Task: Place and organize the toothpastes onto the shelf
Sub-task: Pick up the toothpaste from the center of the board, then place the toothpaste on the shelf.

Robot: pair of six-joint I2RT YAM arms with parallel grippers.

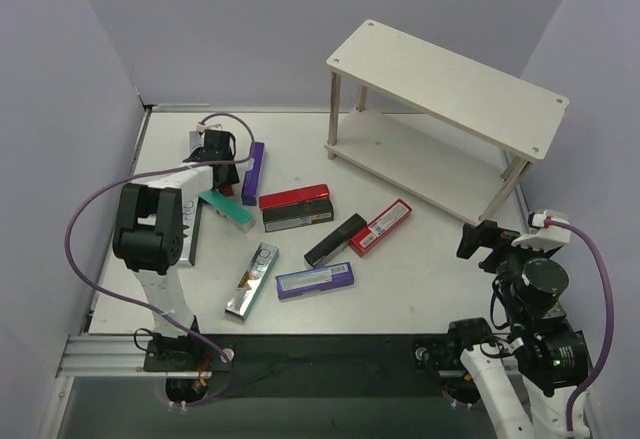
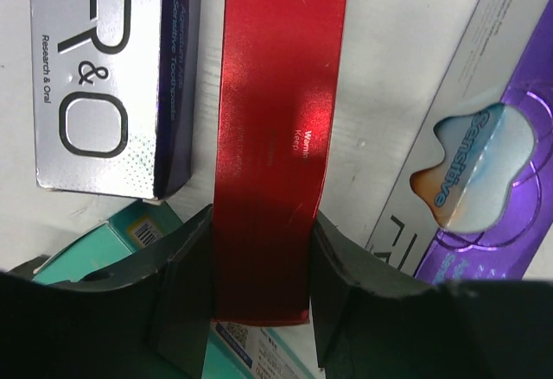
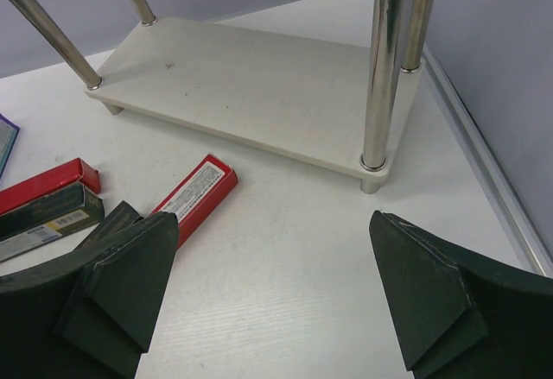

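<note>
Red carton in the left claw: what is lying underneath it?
A teal carton shows beneath the red carton, peeking out on either side by the left claw. Its middle is covered, and whether the two touch cannot be seen.

My left fingers [image 2: 186, 293] are black, the red carton [image 2: 272, 137] glossy. The silver carton [image 2: 95, 77] has black lettering and a purple side; teal carton [image 2: 112, 245]; purple carton [image 2: 492, 180], silver-edged.

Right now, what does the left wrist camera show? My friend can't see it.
The left gripper is shut on a red toothpaste carton, one dark finger on each long side. A silver carton lies at upper left, a purple carton at right, and a teal carton pokes out at lower left.
</note>
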